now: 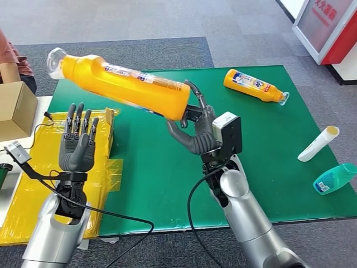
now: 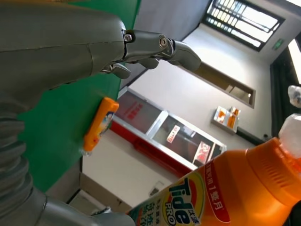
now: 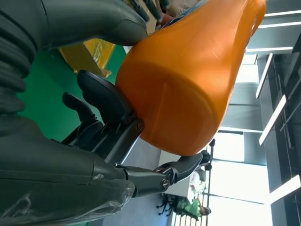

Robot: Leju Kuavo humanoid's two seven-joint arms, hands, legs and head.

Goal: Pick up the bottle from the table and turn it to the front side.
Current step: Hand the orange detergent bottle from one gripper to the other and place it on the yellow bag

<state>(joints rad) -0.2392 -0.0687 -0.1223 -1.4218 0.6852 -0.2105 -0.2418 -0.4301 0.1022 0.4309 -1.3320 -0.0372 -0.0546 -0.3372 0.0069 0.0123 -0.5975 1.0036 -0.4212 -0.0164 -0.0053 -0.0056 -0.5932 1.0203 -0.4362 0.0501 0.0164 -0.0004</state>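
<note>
My right hand [image 1: 197,129] holds an orange Tide bottle [image 1: 122,85] by its base, lifted above the green mat [image 1: 168,167]. The bottle lies nearly level, its clear cap pointing to the left. In the right wrist view the orange base [image 3: 184,89] sits against my right hand [image 3: 106,117]. My left hand [image 1: 77,142] stands upright and empty below the bottle's neck, fingers apart. The left wrist view shows my left hand [image 2: 156,47] and the bottle's label [image 2: 220,193].
A second orange bottle [image 1: 254,85] lies at the mat's far right; it also appears in the left wrist view [image 2: 100,123]. A white tube [image 1: 318,143] and a teal bottle [image 1: 334,178] lie at the right edge. Yellow sheet [image 1: 42,167] and cardboard box [image 1: 16,109] lie left, beside a person [image 1: 13,58].
</note>
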